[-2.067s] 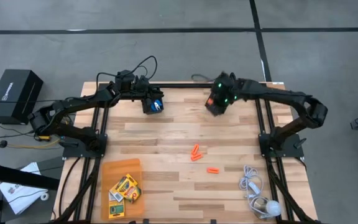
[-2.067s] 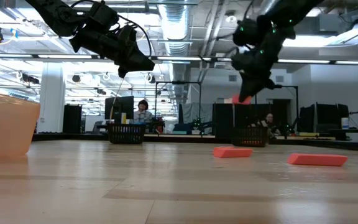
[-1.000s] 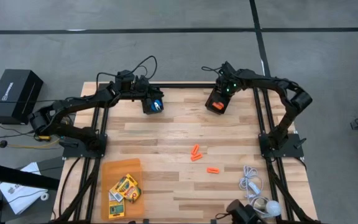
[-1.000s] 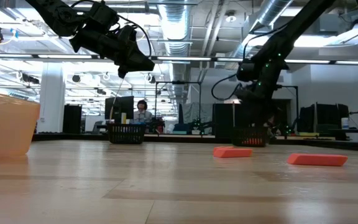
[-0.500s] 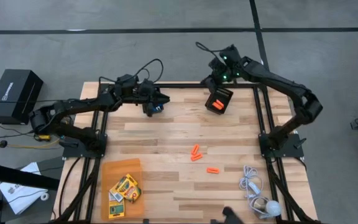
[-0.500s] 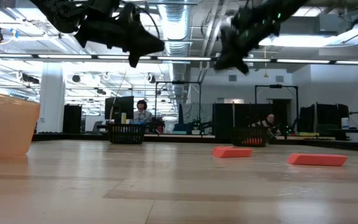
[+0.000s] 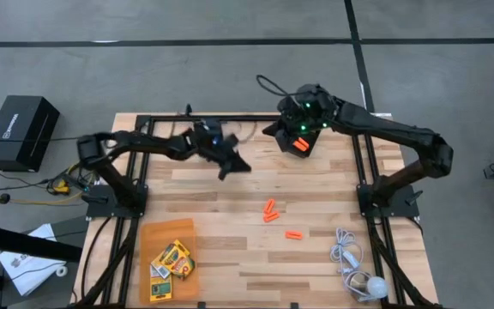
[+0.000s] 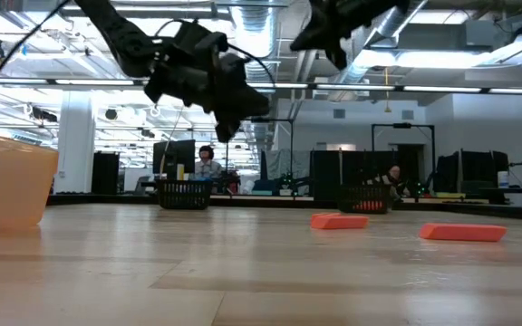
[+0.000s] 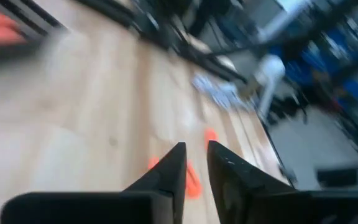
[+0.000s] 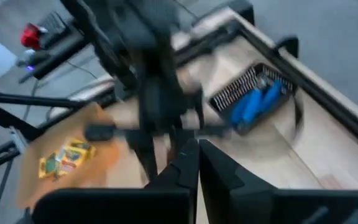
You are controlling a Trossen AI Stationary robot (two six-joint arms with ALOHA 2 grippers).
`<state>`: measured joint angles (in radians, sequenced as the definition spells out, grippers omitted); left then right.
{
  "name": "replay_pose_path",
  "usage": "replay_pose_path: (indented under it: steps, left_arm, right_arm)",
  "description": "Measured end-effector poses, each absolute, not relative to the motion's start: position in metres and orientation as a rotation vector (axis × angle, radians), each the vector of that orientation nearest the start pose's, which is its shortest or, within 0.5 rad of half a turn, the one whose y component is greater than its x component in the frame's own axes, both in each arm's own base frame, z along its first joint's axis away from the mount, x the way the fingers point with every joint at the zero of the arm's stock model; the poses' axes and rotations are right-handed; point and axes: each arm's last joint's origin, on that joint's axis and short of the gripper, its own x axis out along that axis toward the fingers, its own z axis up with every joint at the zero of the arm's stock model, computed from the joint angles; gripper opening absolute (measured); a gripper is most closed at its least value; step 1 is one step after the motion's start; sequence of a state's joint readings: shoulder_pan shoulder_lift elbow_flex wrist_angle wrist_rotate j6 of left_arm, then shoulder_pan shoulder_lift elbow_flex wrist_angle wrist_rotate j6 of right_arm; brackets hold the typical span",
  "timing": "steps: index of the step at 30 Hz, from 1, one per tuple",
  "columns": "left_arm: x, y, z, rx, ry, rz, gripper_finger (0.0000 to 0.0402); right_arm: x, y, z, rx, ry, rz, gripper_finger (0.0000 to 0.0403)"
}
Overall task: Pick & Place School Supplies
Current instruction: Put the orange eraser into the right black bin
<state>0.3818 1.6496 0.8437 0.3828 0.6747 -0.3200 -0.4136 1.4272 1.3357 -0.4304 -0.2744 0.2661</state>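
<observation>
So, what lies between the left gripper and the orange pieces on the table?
In the high view, only bare wooden table lies between the left gripper and the orange pieces.

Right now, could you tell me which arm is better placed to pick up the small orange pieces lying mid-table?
The left. Its gripper hangs nearer the small orange pieces, which show just past its fingers in its wrist view. The right gripper sits at the far edge.
</observation>
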Motion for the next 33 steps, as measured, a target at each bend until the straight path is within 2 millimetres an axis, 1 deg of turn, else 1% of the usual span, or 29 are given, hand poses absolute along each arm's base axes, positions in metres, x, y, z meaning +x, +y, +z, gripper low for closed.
replay_pose_path:
  steps: [2, 4, 6, 11, 15, 18, 21, 24, 27, 30, 33]
  left_arm:
    - [0.327, 0.096, 0.183, -0.524, 0.455, -0.285, 0.0043]
    - [0.336, 0.085, 0.175, -0.515, 0.481, -0.327, 0.0019]
    - [0.342, 0.076, 0.168, -0.514, 0.504, -0.363, 0.0005]
    - [0.357, 0.058, 0.156, -0.45, 0.514, -0.377, 0.0004]
    - [0.368, 0.051, 0.161, -0.358, 0.475, -0.334, 0.0001]
    - [0.375, 0.043, 0.166, -0.28, 0.449, -0.315, 0.0001]
    - [0.378, 0.033, 0.166, -0.2, 0.441, -0.298, 0.0001]
    - [0.381, 0.024, 0.16, -0.104, 0.455, -0.253, 0.0001]
    - [0.384, 0.02, 0.144, -0.067, 0.496, -0.236, 0.0001]
    - [0.385, 0.021, 0.121, -0.082, 0.561, -0.227, 0.0001]
    - [0.386, 0.023, 0.105, -0.081, 0.594, -0.198, 0.0001]
  right_arm:
    - [0.286, -0.114, 0.363, 0.42, 0.438, -0.195, 0.0002]
    - [0.277, -0.112, 0.374, 0.406, 0.403, -0.204, 0.0002]
    - [0.266, -0.111, 0.383, 0.397, 0.37, -0.215, 0.0001]
    - [0.233, -0.108, 0.408, 0.351, 0.285, -0.238, 0.0001]
    - [0.208, -0.105, 0.422, 0.294, 0.245, -0.263, 0.0]
    - [0.192, -0.103, 0.427, 0.256, 0.241, -0.281, 0.0]
    - [0.18, -0.101, 0.429, 0.246, 0.254, -0.295, 0.0]
    - [0.171, -0.1, 0.429, 0.228, 0.281, -0.296, 0.0]
    - [0.166, -0.099, 0.429, 0.228, 0.293, -0.295, 0.0]
    - [0.163, -0.097, 0.429, 0.206, 0.299, -0.256, 0.0]
    - [0.162, -0.095, 0.429, 0.203, 0.299, -0.248, 0.0]
